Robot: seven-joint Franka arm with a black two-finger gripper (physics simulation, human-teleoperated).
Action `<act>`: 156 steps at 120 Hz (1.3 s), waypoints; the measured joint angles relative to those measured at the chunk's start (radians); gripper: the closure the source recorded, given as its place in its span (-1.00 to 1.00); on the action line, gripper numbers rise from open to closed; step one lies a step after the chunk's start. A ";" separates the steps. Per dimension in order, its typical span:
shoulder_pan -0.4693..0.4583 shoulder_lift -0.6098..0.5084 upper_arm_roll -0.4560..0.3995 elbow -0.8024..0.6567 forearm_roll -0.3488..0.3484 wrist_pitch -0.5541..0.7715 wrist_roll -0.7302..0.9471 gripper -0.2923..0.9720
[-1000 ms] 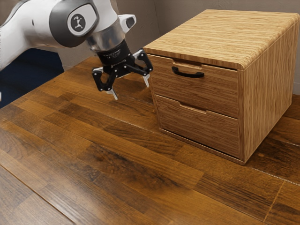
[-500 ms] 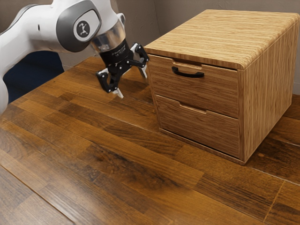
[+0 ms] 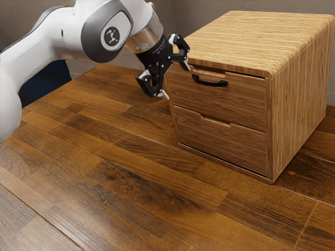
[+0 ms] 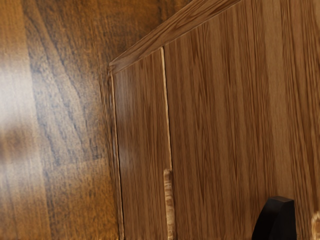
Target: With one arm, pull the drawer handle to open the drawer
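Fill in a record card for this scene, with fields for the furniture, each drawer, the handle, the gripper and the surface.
furniture: light wooden two-drawer cabinet
top drawer: shut, front flush with the cabinet
lower drawer: shut, no handle visible on it
handle: black bar near the top drawer's upper edge, untouched
gripper: open, at the top drawer's front corner, to the exterior view's left of the handle and apart from it
surface: dark wooden plank table, with the cabinet standing on it

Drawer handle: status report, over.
Gripper open, at top drawer edge on the exterior view's left, short of handle. Drawer shut, handle untouched. Nothing between gripper and handle.
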 joint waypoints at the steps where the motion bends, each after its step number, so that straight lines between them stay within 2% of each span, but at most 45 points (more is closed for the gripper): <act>1: 0.000 0.000 0.000 0.000 0.000 0.003 -0.002 -0.54; 26: -0.030 -0.022 0.003 -0.045 0.001 0.080 -0.050 -0.53; 45: -0.038 -0.022 0.003 -0.050 0.005 0.112 -0.076 -0.43; 80: -0.052 -0.015 0.000 -0.059 0.030 0.143 -0.109 -0.23; 156: -0.065 -0.010 0.006 -0.082 0.034 0.176 -0.143 -0.06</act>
